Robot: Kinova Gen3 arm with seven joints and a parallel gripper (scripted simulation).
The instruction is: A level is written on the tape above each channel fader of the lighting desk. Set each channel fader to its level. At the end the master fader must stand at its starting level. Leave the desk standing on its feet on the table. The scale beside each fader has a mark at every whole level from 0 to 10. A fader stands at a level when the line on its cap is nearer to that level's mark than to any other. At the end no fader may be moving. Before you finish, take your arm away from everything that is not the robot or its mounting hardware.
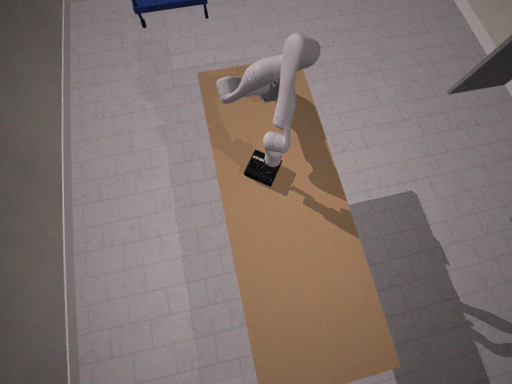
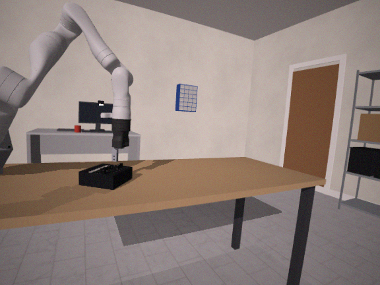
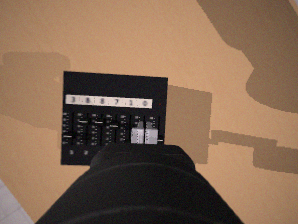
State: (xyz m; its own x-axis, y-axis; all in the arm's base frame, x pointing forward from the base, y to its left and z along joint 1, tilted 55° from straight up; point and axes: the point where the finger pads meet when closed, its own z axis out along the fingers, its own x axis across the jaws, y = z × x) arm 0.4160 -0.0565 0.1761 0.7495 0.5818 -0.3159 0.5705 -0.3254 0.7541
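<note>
The black lighting desk (image 3: pixel 114 119) stands flat on the wooden table; it also shows in the overhead view (image 1: pixel 262 168) and the side view (image 2: pixel 105 175). A white tape strip (image 3: pixel 108 101) with small digits runs above a row of several faders (image 3: pixel 105 131); their caps stand at differing heights. My gripper (image 3: pixel 144 129) is shut, its two grey fingertips pressed together over the right end of the fader row. In the side view the gripper's fingertips reach down to the top of the desk. The fader under the fingertips is hidden.
The desk sits near the arm's end of the long table (image 1: pixel 284 231). A grey desk with a monitor and a red cup (image 2: pixel 77 128) stands by the far wall. A shelf unit (image 2: pixel 363 142) stands at the right, beside a door.
</note>
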